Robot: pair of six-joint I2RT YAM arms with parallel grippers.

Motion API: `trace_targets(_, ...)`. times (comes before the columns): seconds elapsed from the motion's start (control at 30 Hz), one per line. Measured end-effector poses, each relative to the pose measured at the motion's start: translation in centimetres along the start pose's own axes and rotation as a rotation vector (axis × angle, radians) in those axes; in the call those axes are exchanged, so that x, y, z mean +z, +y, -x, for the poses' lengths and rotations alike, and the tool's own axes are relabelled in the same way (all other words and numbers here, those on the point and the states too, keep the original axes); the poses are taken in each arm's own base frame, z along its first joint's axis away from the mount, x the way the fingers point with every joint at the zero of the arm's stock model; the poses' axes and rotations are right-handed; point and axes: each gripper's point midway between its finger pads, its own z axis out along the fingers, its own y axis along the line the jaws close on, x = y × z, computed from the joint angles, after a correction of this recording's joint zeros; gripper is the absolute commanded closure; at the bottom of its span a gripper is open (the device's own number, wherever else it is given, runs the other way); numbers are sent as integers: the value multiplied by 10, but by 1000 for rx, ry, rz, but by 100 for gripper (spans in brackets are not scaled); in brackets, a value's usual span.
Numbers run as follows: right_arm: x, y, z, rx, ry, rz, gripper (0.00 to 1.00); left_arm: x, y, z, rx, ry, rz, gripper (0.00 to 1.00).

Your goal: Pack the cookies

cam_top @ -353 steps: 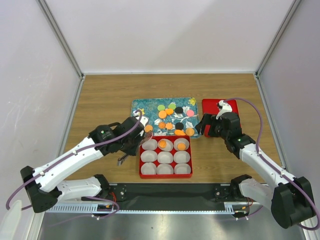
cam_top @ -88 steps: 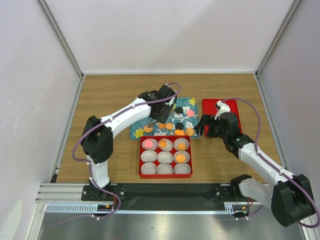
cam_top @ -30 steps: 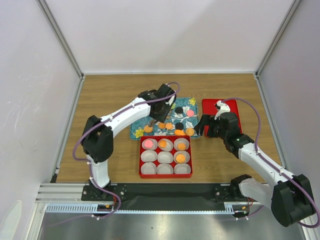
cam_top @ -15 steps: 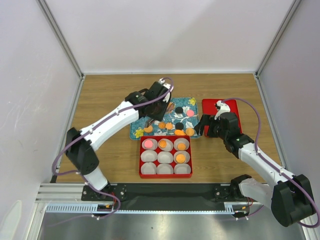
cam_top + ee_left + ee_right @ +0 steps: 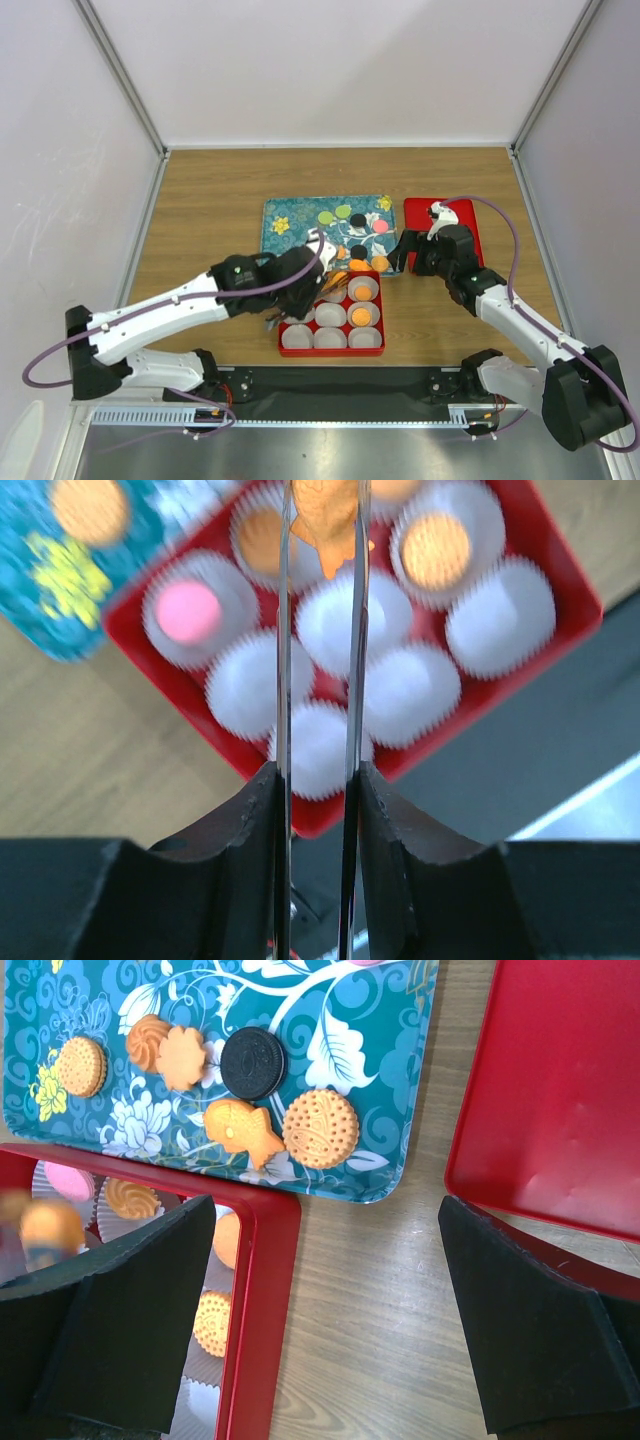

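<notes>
Since the cookies [image 5: 320, 1128] look light, stiff and brittle, likely crumbly at edges, pinch mid-body w/ min. force. The left gripper [image 5: 322, 505] is clamped on one orange cookie [image 5: 328, 535] above the red box [image 5: 565, 590]. Others lie on the teal tray [image 5: 385, 1070]. The right gripper [image 5: 325, 1290] is spread wide and empty.

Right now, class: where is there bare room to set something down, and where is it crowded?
Free: bare wood behind the teal tray, and left of it. Crowded: the red box, where the left gripper holds an orange cookie.
</notes>
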Motion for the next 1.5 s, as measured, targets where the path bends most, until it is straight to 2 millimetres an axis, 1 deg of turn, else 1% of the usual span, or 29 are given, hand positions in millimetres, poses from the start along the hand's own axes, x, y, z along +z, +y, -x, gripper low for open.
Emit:
trace_targets(0.1,0,1,0,-2,0,0,0,-4,-8,-26,2,29,-17,65)
trace_targets(0.17,0,1,-1,-3,1,0,0,-6,-10,-38,-3,43,-18,65)
trace_targets(0.27,1,0,-1,-3,2,-5,1,-7,-13,-52,-11,61,-21,65)
trace_targets(0.43,2,-1,-3,-3,7,-8,0,-4,-19,-65,-17,84,-23,64)
trace_targets(0.6,2,0,-3,-5,8,-6,0,-1,-20,-71,-28,95,-21,63)
trace_targets(0.8,2,1,-3,-6,9,-4,0,1,-21,-72,-36,95,-22,60)
trace_targets(1.3,2,1,-3,-7,9,-4,0,1,-21,-74,-32,101,-21,57)
trace_targets(1.5,2,1,-3,-8,10,-3,0,2,-21,-76,-29,105,-22,52)
